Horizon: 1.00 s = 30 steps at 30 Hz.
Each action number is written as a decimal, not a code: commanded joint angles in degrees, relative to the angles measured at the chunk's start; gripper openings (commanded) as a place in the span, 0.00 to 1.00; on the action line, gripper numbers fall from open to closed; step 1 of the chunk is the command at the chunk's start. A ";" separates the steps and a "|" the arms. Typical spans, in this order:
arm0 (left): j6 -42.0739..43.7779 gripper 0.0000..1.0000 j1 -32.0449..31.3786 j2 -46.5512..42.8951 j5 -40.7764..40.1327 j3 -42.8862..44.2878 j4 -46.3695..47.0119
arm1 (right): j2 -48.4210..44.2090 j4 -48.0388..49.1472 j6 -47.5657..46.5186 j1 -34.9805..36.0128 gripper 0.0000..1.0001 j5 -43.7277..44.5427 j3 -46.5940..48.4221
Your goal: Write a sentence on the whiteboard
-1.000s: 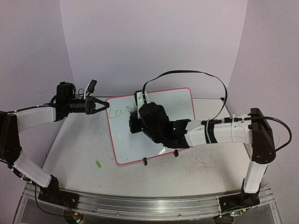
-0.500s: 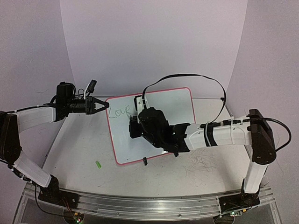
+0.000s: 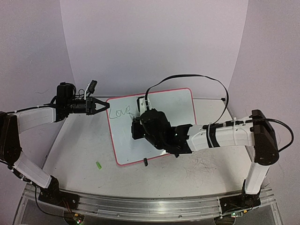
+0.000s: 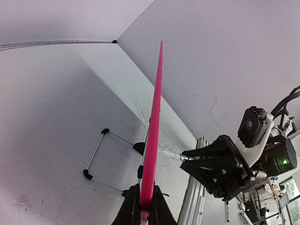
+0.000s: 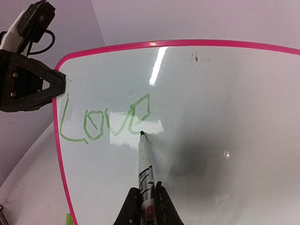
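Progress: early stage, by my read; only one word, "Love", is on the whiteboard in thin green strokes near its top left corner; so the sentence is begun, not done. The rest of the surface to the right of & below that word is bare white, w/ plenty of room for more words and a 2nd line.

Right hand is clenched round a marker, barrel pointing up at the board; the tip sits just below the tail of the "e", at or v. close to the surface; can't tell for sure if it touches.

Left hand is clamped on the board's pink rim at the left edge, steadying it; in the overhead view it meets the board at the top left corner, just beside the word.

Board stands propped at a tilt mid tabletop, between the two arms, w/ a wire stand behind it.

Left to do: remaining words; then prob. release board & put marker down.

Containers: none in view; nothing is held inside anything. Only loose item is a small green cap lying on the tabletop, well apart from the board's lower left corner; prob. the marker's.
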 commanded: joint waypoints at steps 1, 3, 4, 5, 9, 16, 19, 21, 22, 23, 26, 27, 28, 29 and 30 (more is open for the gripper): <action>-1.55 0.06 0.17 -2.28 2.33 0.41 1.17 | -4.52 -2.44 -0.93 -0.36 0.00 3.74 1.11; -1.55 0.06 0.18 -2.19 2.29 0.43 1.17 | -7.06 -3.57 -1.35 -0.09 0.00 4.10 1.69; -1.54 0.06 0.17 -2.23 2.25 0.38 1.17 | -8.92 -4.29 -1.58 0.25 0.00 4.14 1.78; -1.50 0.06 0.18 -2.27 2.15 0.35 1.20 | -11.08 -4.54 -1.93 0.94 0.00 4.36 1.43; -1.36 0.08 0.23 -2.42 1.52 0.57 0.92 | -18.80 -4.56 -1.38 2.17 0.00 4.64 -2.93; -1.50 0.37 0.28 -4.34 -3.14 2.91 -1.72 | -24.49 -3.47 -3.13 2.09 0.00 2.76 -8.86; 2.97 0.60 0.28 -3.99 -10.84 10.21 -13.22 | -26.85 -1.87 -3.12 2.08 0.00 2.59 -11.33; 5.81 0.73 0.26 -2.87 -14.00 14.63 -19.25 | -27.49 -1.23 -3.83 2.08 0.00 1.91 -12.01; 6.26 0.75 0.25 -1.88 -13.59 16.13 -19.87 | -27.39 -1.16 -4.64 2.10 0.00 1.13 -12.13; 6.41 0.76 0.25 -1.06 -11.95 17.74 -20.03 | -27.21 -1.14 -6.05 2.08 0.00 -0.02 -12.20; 5.91 0.77 0.12 3.87 -6.03 22.25 -20.19 | -26.87 -1.58 -7.78 2.09 0.00 -0.21 -12.69; 6.01 0.77 0.07 4.93 -5.92 23.27 -20.19 | -27.33 -1.54 -7.43 2.08 0.00 0.22 -13.18; 6.15 0.77 -0.11 5.92 -5.82 24.17 -20.20 | -27.86 -1.27 -7.18 2.08 0.00 0.48 -13.70; 6.39 0.76 -0.48 6.76 -5.69 24.83 -20.22 | -28.50 -0.61 -7.11 2.10 0.00 0.43 -14.30; 6.69 0.75 -0.87 7.54 -5.18 25.29 -20.20 | -29.05 0.23 -7.15 2.08 0.00 0.07 -15.24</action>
